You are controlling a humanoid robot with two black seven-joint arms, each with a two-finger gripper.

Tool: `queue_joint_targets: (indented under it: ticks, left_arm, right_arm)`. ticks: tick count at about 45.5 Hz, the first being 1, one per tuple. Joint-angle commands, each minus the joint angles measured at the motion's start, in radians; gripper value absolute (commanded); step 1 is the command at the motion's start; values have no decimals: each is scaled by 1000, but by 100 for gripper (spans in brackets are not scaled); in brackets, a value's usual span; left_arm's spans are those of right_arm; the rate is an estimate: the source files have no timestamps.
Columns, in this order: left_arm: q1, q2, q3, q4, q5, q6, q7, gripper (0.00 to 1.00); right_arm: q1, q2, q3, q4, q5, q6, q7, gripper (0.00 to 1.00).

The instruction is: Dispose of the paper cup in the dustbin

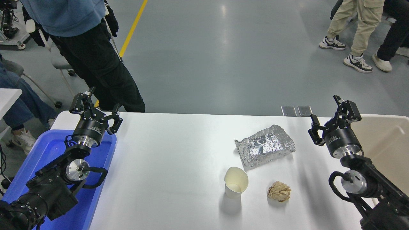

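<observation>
Nothing was held yet — my right gripper hung spread wide by the dustbin, while the paper cup stood upright on the table near its front edge — reachable, I judged.

You had a white table as landmark. On it: crinkled silver foil bag toward its far right; crumpled brown paper ball nearer you. Blue tray at its left edge. Person stood beyond its far-left corner.
</observation>
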Motion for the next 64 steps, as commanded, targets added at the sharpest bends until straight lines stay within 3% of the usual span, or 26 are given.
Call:
queue_joint_targets:
  ticks: [1,9,15,22,36,45,56,64]
  left_arm:
    - [0,0,0,0,0,0,0,100]
    - [0,0,0,-1,0,0,0,100]
    - [0,0,1,0,0,0,2,100]
    - [0,0,1,0,0,0,0,100]
    - [0,0,1,0,0,0,2,100]
    - [0,0,0,0,0,0,0,100]
    - [0,0,1,0,0,0,2,100]
    - [0,0,0,0,0,0,2,100]
  right_arm:
    - [22,-129,-125,108,-17,-4,-66,99]
    - [74,-241,-236,181,-89,-4,-65,99]
    - [119,-289,-334,194,-291,-10,-63,99]
    - [165,-354,-435,250,-397,-8,-65,99]
    - [442,-493,-860,372,-574,-44,-63,99]
    - [706,-474,-1167,375,-692,-47,-63,99]
    - [1010,-290,-1555,362,-758,-47,-65,99]
    - [1085,-189,-1731,346,-802,-45,-60,99]
